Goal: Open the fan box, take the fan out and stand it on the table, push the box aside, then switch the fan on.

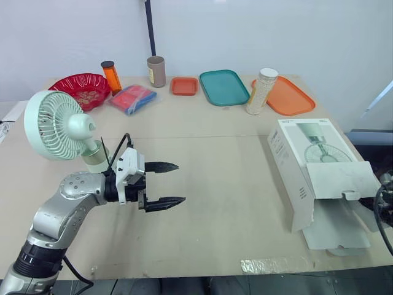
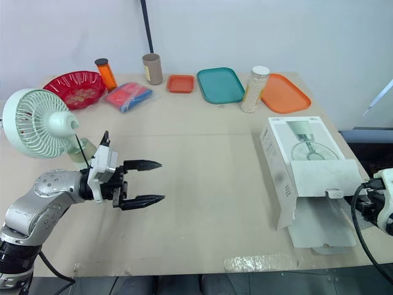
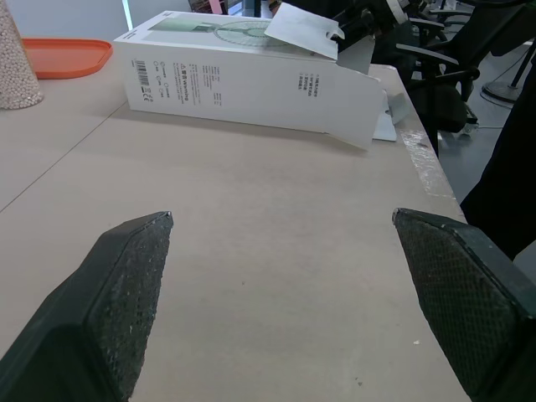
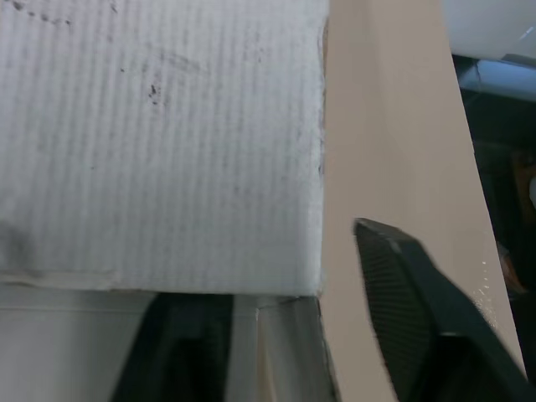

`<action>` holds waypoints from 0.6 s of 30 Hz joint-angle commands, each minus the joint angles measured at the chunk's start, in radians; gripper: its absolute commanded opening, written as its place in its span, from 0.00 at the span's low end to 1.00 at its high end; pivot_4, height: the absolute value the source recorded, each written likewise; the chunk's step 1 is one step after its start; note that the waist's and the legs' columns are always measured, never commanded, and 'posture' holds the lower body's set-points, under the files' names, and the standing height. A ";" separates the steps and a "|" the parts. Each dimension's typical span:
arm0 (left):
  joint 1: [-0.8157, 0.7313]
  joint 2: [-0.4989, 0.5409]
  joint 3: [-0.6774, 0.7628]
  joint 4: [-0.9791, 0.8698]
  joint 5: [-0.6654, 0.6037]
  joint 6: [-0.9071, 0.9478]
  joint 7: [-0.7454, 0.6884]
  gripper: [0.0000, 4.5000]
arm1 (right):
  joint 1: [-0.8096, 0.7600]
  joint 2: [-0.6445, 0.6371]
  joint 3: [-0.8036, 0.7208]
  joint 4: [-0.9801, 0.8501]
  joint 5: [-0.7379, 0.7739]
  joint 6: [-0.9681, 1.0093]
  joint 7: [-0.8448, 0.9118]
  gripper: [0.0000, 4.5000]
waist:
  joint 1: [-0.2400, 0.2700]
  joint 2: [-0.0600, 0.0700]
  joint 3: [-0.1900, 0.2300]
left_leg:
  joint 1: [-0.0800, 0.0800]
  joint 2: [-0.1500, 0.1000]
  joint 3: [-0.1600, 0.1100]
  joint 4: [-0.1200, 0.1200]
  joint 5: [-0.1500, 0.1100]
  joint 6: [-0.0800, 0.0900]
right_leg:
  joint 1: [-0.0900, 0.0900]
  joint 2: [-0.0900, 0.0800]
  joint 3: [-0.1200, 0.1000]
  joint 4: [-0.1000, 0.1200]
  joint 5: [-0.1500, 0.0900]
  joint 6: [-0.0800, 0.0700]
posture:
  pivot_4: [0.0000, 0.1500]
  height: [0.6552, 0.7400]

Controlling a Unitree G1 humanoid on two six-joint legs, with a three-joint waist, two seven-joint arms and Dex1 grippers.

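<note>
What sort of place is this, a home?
Probably a test lab, not a home: a plain table before a bare wall, unrelated props like a teal tray and fan, office chairs nearby.

Looking forward and down from the head over the whole table (image 1: pixel 233 184), skimming low over it from the left wrist toward the box (image 3: pixel 243 84) shared with the head views, pressed close against its flap (image 4: pixel 159 142) from the right wrist
</note>
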 commanded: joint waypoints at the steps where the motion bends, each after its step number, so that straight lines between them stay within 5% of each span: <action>1: 0.012 0.005 0.024 -0.042 -0.007 -0.014 0.007 1.00 | 0.046 -0.044 -0.044 -0.094 -0.019 -0.010 0.013 0.90 | 0.001 0.000 0.000 | 0.000 0.000 0.000 0.000 0.000 0.000 | 0.000 0.000 0.000 0.000 0.000 0.000 | 1.00 1.00; 3: 0.017 0.007 0.026 -0.043 -0.007 -0.015 0.008 1.00 | 0.087 -0.056 -0.073 -0.145 -0.011 0.009 0.038 0.99 | 0.001 0.001 0.000 | 0.000 0.000 0.000 0.000 0.000 0.000 | 0.000 0.000 0.000 0.000 0.000 0.000 | 1.00 1.00; 15: 0.012 0.013 0.033 -0.020 -0.003 -0.019 -0.005 1.00 | 0.339 -0.125 -0.274 -0.369 -0.039 0.089 0.222 0.99 | 0.002 0.001 0.000 | 0.000 0.000 0.000 0.000 0.000 0.000 | 0.001 0.000 0.000 0.000 -0.001 0.001 | 1.00 1.00; 18: 0.014 0.019 0.046 -0.015 -0.008 -0.010 -0.002 1.00 | 0.282 -0.217 -0.374 -0.425 0.044 0.197 0.316 0.99 | -0.001 0.000 0.000 | 0.002 0.000 0.000 0.000 0.000 0.000 | 0.002 0.000 0.001 0.000 -0.001 0.001 | 1.00 1.00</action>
